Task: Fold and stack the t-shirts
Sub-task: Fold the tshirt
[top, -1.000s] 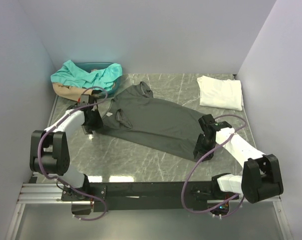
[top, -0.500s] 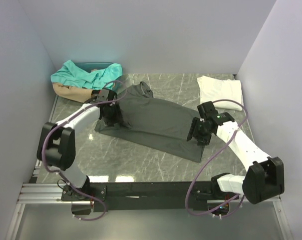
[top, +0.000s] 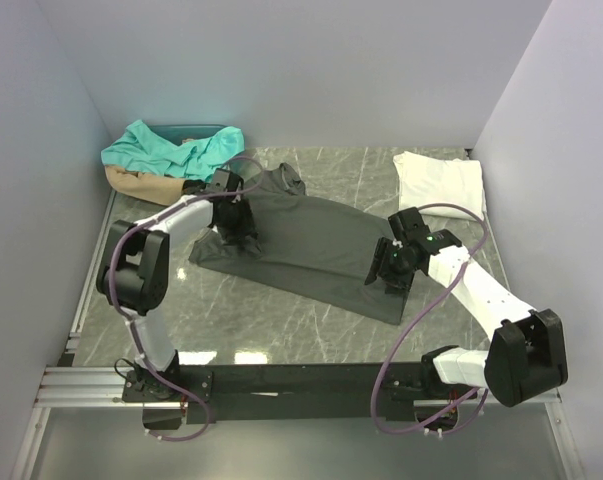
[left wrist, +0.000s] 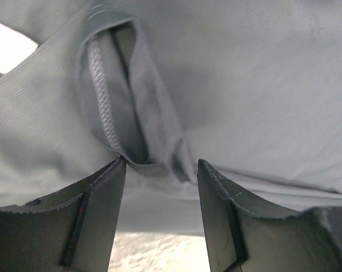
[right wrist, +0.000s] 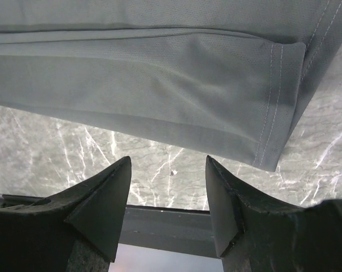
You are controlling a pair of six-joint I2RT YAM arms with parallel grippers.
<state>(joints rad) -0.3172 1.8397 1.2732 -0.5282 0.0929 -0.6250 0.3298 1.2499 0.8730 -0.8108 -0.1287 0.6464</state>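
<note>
On the bench [top: 281, 325]: grey shirt [top: 301, 245], flat, long axis slanting from collar at far left to hem at near right. Left gripper [top: 243, 235] over the sleeve end, right gripper [top: 386, 275] by the hem corner, each nearest its own end. Both sets of jaws released, gripping nothing, cloth just ahead of the tips. Since a second ago: shirt's shape unchanged, both arms in over the cloth, right jaws wider.

charcoal t-shirt [top: 311, 245] lies on the table [top: 281, 320]; white t-shirt [top: 441, 185] folded.
</note>
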